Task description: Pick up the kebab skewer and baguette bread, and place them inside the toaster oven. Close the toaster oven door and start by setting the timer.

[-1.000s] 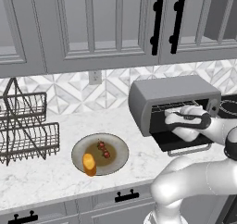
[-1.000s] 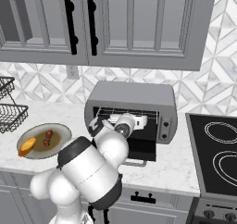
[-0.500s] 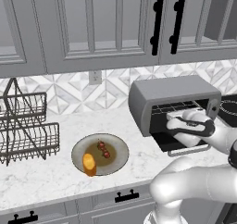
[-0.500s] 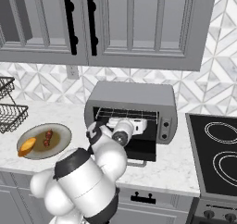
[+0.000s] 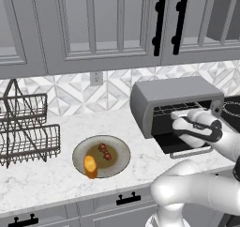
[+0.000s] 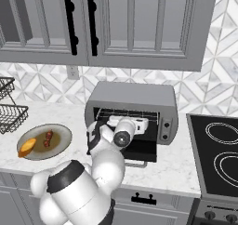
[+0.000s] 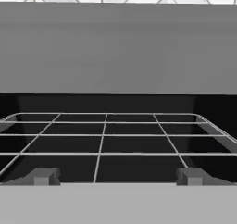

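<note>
The toaster oven (image 5: 173,92) (image 6: 132,96) stands on the counter, and its door (image 6: 139,150) lies folded down flat in front. My gripper (image 7: 116,177) (image 5: 177,119) hovers at the mouth of the dark cavity, open and holding nothing. Just ahead of its fingertips (image 7: 44,176) lies the wire rack (image 7: 102,135). To the left sits a round plate (image 5: 117,162) (image 6: 60,142). On it lie the small dark red kebab skewer (image 5: 105,151) (image 6: 48,136) and the golden-orange baguette bread (image 5: 90,166) (image 6: 28,146). My forearm hides part of the door in the left base view.
A wire dish rack (image 5: 28,127) stands at the far left of the marble counter. A black cooktop (image 6: 218,159) lies right of the oven. Grey wall cabinets (image 5: 93,24) hang overhead. The oven's knob panel (image 6: 165,126) faces front at its right side.
The hand has sunk slightly in front of the oven opening and the elbow has dropped lower. The jaws stayed open. Plate, skewer and bread have not moved.
</note>
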Available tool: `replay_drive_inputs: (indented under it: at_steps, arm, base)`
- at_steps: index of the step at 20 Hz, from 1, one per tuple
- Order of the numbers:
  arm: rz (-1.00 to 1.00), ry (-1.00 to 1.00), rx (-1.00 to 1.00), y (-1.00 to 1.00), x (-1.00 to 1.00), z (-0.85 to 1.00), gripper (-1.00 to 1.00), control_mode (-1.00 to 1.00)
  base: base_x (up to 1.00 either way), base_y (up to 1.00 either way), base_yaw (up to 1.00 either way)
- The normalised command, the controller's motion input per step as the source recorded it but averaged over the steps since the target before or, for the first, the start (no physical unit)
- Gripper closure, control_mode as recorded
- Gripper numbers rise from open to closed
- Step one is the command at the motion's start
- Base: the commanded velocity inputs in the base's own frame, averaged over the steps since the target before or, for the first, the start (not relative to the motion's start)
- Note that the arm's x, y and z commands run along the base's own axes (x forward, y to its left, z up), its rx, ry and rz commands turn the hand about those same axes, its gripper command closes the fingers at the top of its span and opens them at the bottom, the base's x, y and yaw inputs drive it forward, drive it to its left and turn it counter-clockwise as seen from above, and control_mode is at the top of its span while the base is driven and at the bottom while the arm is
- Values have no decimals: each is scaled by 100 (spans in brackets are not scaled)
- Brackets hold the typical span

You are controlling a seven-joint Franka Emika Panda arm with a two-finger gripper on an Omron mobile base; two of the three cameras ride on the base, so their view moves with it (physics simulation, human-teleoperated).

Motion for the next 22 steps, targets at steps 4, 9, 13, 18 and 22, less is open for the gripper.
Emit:
replay_drive_inputs:
  at_steps: [4, 9, 13, 18, 22]
  arm:
    - [0, 2, 2, 0, 15, 2, -100, -100]
    - [0, 0, 0, 0, 26, -1, -100, -100]
    - [0, 1, 0, 2, 23, -7, -100, -100]
    - [0, 4, 0, 5, 0, -19, -100, -100]
    - [0, 1, 0, 3, 6, -3, -100, -100]
  base:
    - [0, 0, 0]
    - [0, 0, 0]
    - [0, 0, 0]
    - [0, 0, 0]
    - [0, 0, 0]
